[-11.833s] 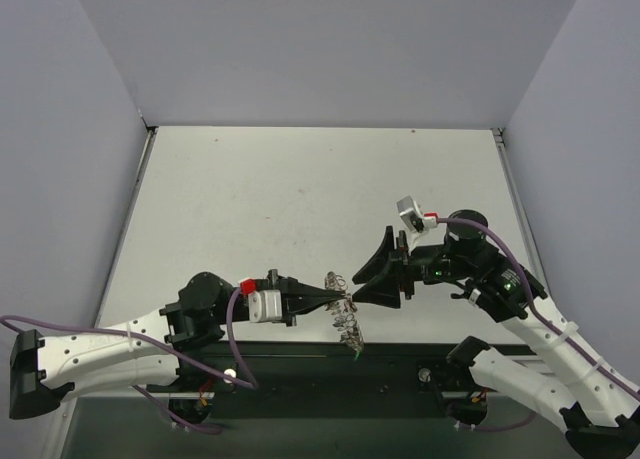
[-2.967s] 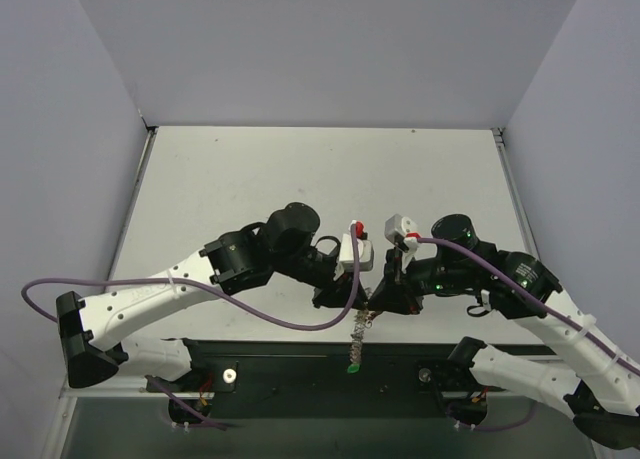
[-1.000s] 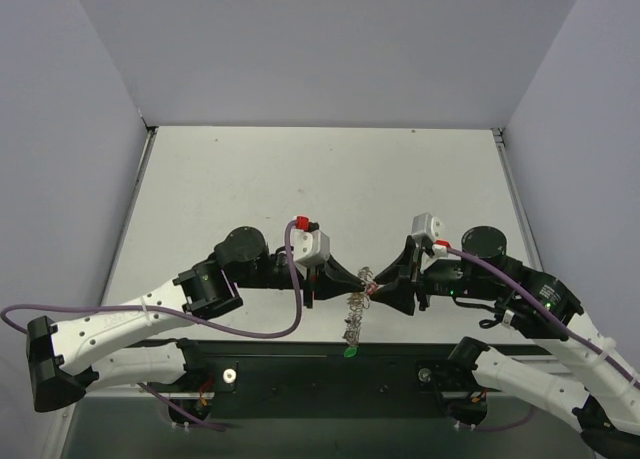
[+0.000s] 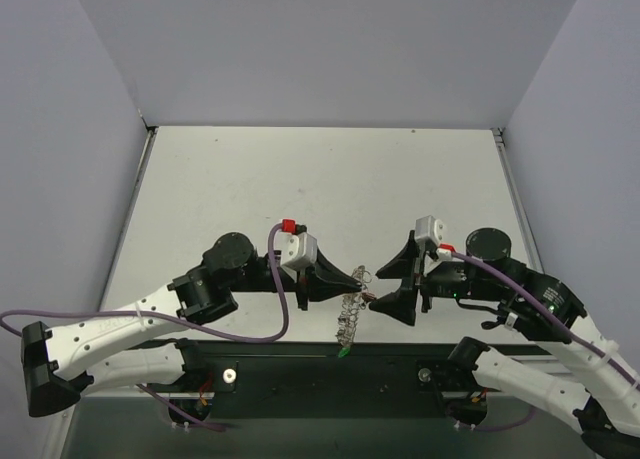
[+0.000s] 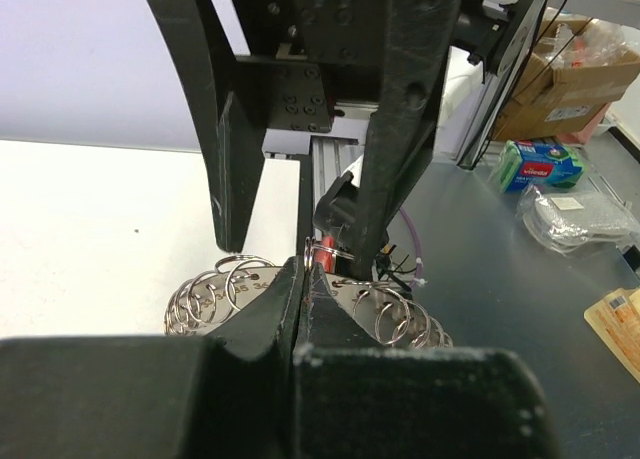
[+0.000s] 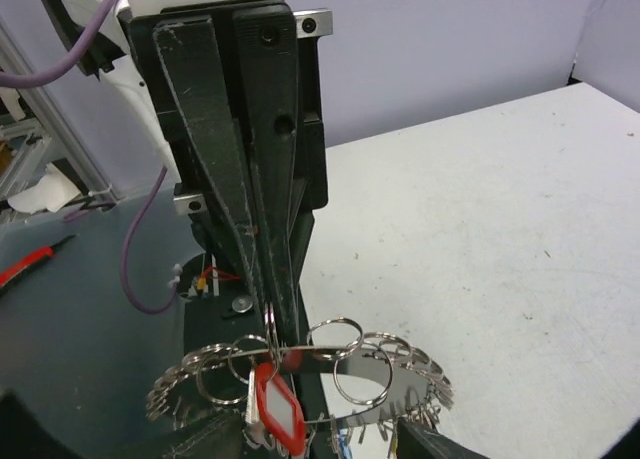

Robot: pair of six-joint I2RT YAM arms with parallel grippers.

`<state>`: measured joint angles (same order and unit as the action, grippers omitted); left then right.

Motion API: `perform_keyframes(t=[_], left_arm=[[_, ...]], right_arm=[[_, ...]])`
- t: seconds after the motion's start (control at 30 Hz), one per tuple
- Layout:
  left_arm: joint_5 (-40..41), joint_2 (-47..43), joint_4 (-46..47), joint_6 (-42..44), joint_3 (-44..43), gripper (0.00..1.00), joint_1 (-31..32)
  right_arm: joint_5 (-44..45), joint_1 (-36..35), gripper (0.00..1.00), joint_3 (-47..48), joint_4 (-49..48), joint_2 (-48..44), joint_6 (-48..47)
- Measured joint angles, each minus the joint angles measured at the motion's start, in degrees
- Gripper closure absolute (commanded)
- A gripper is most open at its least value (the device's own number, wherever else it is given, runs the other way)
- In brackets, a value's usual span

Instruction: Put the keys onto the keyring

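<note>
The keyring (image 4: 349, 315) is a silvery band fringed with many small loops, hanging in the air over the table's near edge. My left gripper (image 4: 357, 277) is shut on one small loop at its top; the left wrist view shows the jaws pressed together on it (image 5: 303, 277). A red-tagged key (image 6: 278, 414) hangs from that loop, and its red also shows in the left wrist view (image 5: 322, 258). A green tag (image 4: 343, 352) dangles at the keyring's bottom. My right gripper (image 4: 377, 284) is open, fingers spread around the keyring's top and touching nothing. The keyring also shows in the right wrist view (image 6: 400, 361).
The white table (image 4: 320, 199) lies beyond the arms, walled at left, right and back. A dark base rail (image 4: 300, 364) runs under the hanging keyring. Boxes and clutter (image 5: 570, 69) sit off the table in the left wrist view.
My right gripper has opened and let go of the red-tagged key, which now hangs on the loop. My left gripper has drawn the keyring slightly left.
</note>
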<state>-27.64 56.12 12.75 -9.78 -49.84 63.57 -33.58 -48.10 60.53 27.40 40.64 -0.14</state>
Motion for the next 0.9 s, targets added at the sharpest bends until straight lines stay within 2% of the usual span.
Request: perform_keyframes(t=[0.17,0.53,0.73,0.77,0.9], left_arm=[[0.02,-1.88,-2.73,1.01,0.0,1.0,-0.33],[-0.26,-3.08,-3.98,1.4,0.0,1.0,-0.42],[-0.28,-3.06,-4.15,1.4,0.0,1.0,-0.42],[-0.31,-3.06,-4.15,1.4,0.0,1.0,-0.42],[-0.35,-3.04,-4.15,1.4,0.0,1.0,-0.42]], right_arm=[[-0.76,0.0,0.28,0.07,0.48,-1.84,-2.64],[-5.35,0.0,0.31,0.52,-0.5,0.24,-3.72],[-7.39,0.0,0.5,0.52,-2.62,1.79,-2.69],[-7.5,0.0,0.59,0.52,-3.02,2.01,-2.58],[-7.89,0.0,0.62,0.52,-3.93,2.4,-2.1]])
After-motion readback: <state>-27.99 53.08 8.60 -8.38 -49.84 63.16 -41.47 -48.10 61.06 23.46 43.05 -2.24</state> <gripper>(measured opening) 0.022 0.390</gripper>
